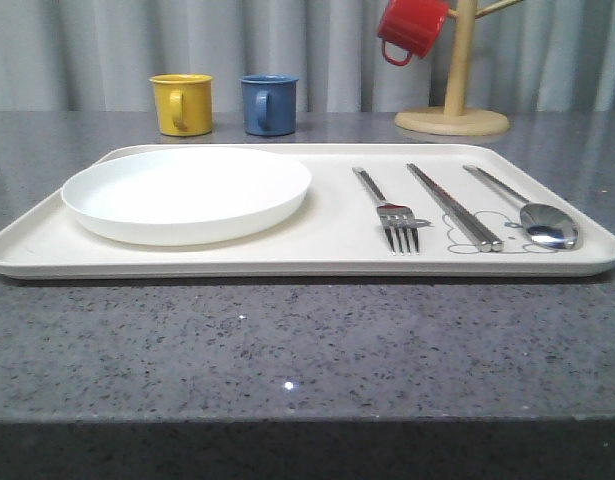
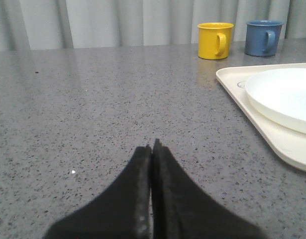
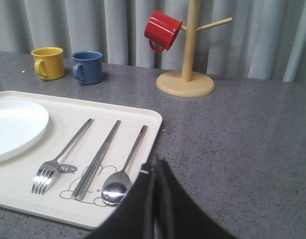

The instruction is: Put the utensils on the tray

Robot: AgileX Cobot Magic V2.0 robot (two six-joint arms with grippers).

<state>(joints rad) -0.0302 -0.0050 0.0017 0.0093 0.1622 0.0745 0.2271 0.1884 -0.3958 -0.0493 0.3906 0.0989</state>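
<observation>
The cream tray (image 1: 317, 255) lies across the table, with its corner (image 2: 232, 79) in the left wrist view and its right end (image 3: 143, 117) in the right wrist view. On its right half lie a silver fork (image 1: 392, 215) (image 3: 51, 169), a pair of chopsticks (image 1: 452, 205) (image 3: 98, 159) and a spoon (image 1: 542, 220) (image 3: 120, 181), side by side. My left gripper (image 2: 153, 145) is shut and empty over bare table left of the tray. My right gripper (image 3: 156, 162) is shut and empty by the tray's right edge, near the spoon.
A round white plate (image 1: 187, 195) fills the tray's left half. Behind the tray stand a yellow mug (image 1: 182, 103) and a blue mug (image 1: 268, 104). At the back right a red mug (image 1: 410, 28) hangs on a wooden mug tree (image 1: 452, 118).
</observation>
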